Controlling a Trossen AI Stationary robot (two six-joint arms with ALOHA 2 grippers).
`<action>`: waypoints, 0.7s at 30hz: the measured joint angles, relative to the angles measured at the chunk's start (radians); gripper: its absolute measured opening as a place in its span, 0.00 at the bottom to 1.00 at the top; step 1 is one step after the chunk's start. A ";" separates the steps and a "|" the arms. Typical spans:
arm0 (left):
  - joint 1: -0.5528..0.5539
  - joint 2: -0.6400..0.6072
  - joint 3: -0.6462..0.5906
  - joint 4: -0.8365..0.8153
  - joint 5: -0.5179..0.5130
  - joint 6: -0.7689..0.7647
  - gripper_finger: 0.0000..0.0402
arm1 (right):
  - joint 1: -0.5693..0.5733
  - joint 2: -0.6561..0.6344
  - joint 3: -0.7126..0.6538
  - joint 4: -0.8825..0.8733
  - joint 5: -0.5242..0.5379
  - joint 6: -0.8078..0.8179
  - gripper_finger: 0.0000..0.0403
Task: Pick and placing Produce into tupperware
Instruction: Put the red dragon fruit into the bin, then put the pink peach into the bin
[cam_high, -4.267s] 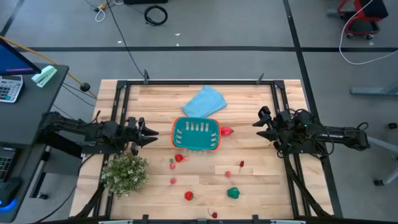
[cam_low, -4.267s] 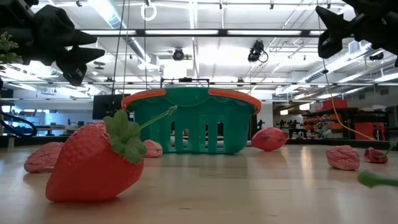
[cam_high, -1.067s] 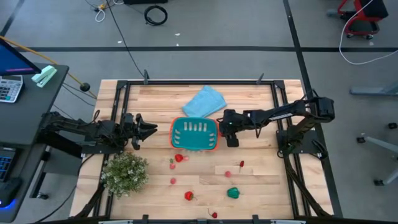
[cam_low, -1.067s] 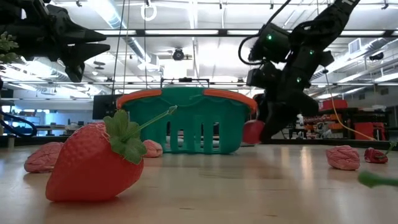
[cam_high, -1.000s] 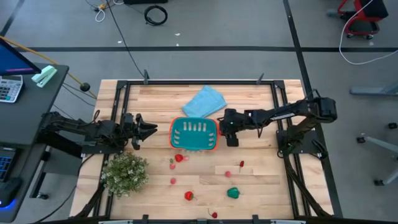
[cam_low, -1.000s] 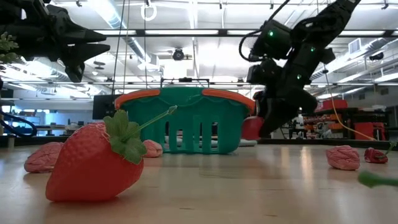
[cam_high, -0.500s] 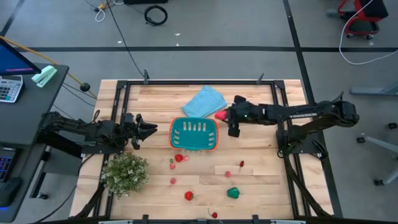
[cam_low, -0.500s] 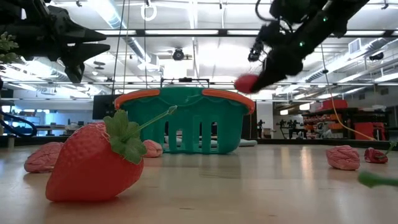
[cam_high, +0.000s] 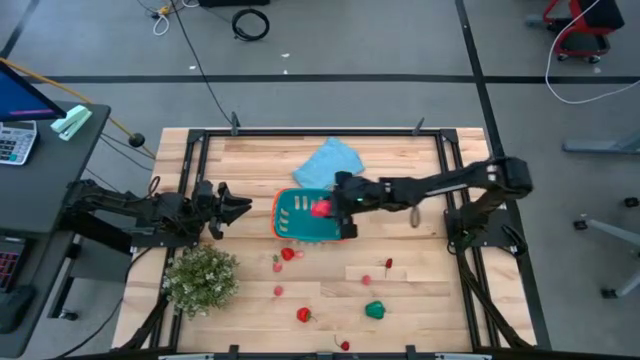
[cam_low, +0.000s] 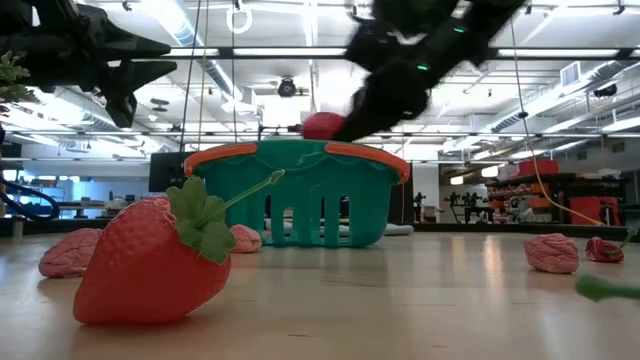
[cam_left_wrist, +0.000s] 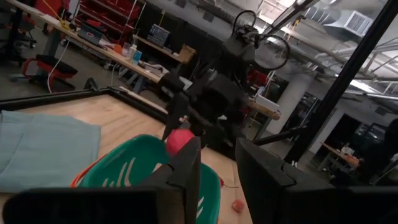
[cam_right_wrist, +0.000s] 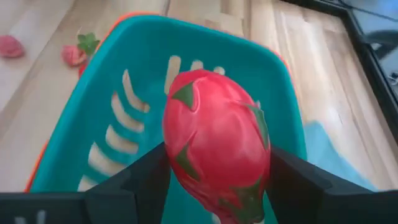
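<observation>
Over at the table's left edge, the left gripper (cam_high: 243, 207) waited beside the potted plant (cam_high: 201, 279), its fingers parted and holding nothing. The teal basket (cam_high: 296, 229) sat mid-table, just in front of the blue cloth (cam_high: 328, 165). Directly above its open inside hung the right gripper (cam_high: 327, 208), its two dark fingers (cam_right_wrist: 144, 176) clamped on either side of a red fruit with green flecks (cam_right_wrist: 216, 144), which bulged out between them. Half a second earlier that fruit had been held off the basket's right rim; now it was over the middle. Loose strawberries (cam_high: 288, 254) and a green piece (cam_high: 375, 310) lay on the near boards.
</observation>
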 joint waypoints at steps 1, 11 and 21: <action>0.000 0.000 0.000 -0.001 0.000 0.000 0.27 | 0.001 0.035 0.053 -0.043 0.000 -0.005 0.58; 0.000 0.000 0.000 -0.006 0.000 0.000 0.27 | 0.008 0.300 0.398 -0.463 -0.096 -0.004 0.67; 0.000 0.000 0.002 -0.005 0.000 -0.005 0.27 | 0.007 0.301 0.429 -0.525 0.082 -0.015 0.76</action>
